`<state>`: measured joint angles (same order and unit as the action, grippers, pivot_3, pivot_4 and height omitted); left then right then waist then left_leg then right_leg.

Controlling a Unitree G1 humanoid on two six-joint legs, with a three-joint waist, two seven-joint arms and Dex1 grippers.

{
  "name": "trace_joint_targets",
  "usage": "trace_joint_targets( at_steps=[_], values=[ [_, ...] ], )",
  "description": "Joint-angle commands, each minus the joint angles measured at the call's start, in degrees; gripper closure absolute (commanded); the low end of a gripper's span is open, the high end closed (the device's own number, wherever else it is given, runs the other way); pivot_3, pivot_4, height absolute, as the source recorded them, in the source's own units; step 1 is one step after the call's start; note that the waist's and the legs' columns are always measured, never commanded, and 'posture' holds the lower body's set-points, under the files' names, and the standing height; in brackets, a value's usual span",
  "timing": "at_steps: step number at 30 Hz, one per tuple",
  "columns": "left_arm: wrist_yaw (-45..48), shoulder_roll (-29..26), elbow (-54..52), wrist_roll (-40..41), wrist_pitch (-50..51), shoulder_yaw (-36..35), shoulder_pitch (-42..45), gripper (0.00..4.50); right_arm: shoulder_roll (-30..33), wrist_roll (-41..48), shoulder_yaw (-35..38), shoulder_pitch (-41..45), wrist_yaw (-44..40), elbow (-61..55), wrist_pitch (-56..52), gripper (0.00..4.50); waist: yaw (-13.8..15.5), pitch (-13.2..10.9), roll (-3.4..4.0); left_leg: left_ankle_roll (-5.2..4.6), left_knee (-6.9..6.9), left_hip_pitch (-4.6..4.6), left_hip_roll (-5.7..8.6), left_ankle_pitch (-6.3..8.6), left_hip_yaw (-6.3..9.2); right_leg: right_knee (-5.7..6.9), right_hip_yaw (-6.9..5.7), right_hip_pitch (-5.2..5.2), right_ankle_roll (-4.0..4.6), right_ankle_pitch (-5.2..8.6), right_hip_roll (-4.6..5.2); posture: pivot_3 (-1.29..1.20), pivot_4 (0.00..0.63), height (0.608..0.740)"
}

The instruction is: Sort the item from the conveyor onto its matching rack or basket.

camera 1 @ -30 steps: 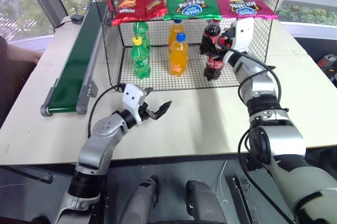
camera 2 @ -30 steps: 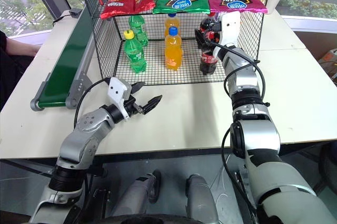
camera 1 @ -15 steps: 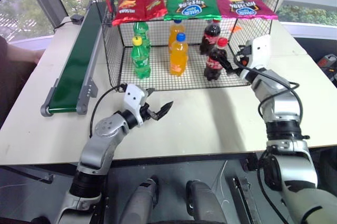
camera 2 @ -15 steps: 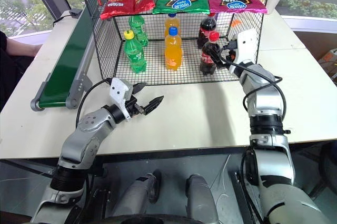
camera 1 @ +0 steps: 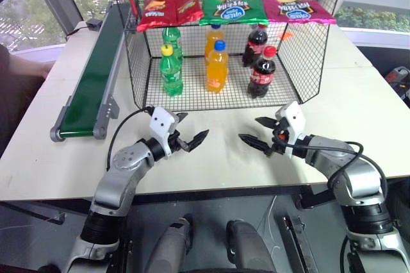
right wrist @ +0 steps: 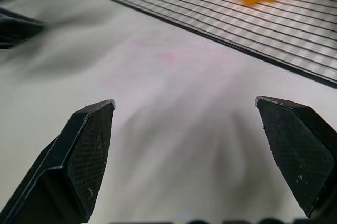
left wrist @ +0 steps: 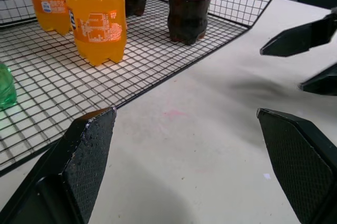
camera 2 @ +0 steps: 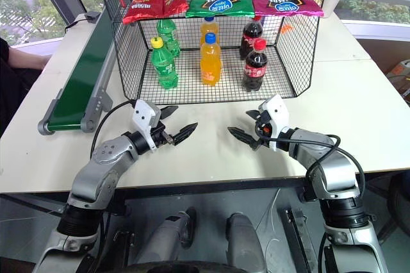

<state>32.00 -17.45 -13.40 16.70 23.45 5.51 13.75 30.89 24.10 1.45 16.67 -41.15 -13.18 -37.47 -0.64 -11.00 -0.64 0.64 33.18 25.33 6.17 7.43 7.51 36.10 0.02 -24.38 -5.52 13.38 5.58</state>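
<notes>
- Left eye view showed the cola bottle (camera 1: 262,72) standing upright on the grid floor of the black wire cage (camera 1: 307,42), at its right front, a second cola bottle (camera 1: 255,43) just behind it.
- Both arms hung low over the bench (camera 1: 218,157) in front of the cage. The left pincer (camera 1: 190,134) was spread wide and empty, and the right pincer (camera 1: 257,130) was likewise wide and empty, the two pointing towards each other.
- The cola bottle looked full, so I judged it fairly heavy for its size, stiff in the body, and smooth enough to slip. The best hold would be across the labelled middle, not the narrow neck under the red cap.
- The cage floor also held two green bottles (camera 1: 171,70) at the left and two orange soda bottles (camera 1: 217,66) in the middle, all upright.
- On the cage's top tier lay three chip bags: red (camera 1: 170,5), green (camera 1: 232,0) and pink (camera 1: 296,2).
- The green conveyor (camera 1: 90,87) ran along the cage's left side, with nothing on the belt that I could see.
</notes>
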Motion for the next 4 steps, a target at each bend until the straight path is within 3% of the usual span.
trace_joint_targets(
  at_steps=[1, 4],
  values=[
    [-0.5, -0.5, -1.6, -0.4, 0.1, -0.2, -0.4, 0.0, -1.3, 1.3, 0.1, 0.1, 1.3, -2.7, -0.6, 0.06, 0.0, 0.0, 0.0, 0.0, 0.0, 0.0, 0.0, 0.0, 0.0, 0.0, 0.0, 0.0, 0.0, 0.0, 0.0, 0.0, 0.15, 0.738],
    [-0.5, -0.9, -1.4, -0.6, 0.0, -0.3, -0.7, 0.0, -1.6, 1.0, -0.6, -0.2, 1.5, -2.5, -0.5, 0.06, 0.1, 0.0, -0.01, 0.0, -0.01, 0.01, 0.02, 0.0, 0.0, -0.04, -0.01, -0.01, 0.03, -0.02, 0.01, 0.0, 0.15, 0.738]
  ],
)
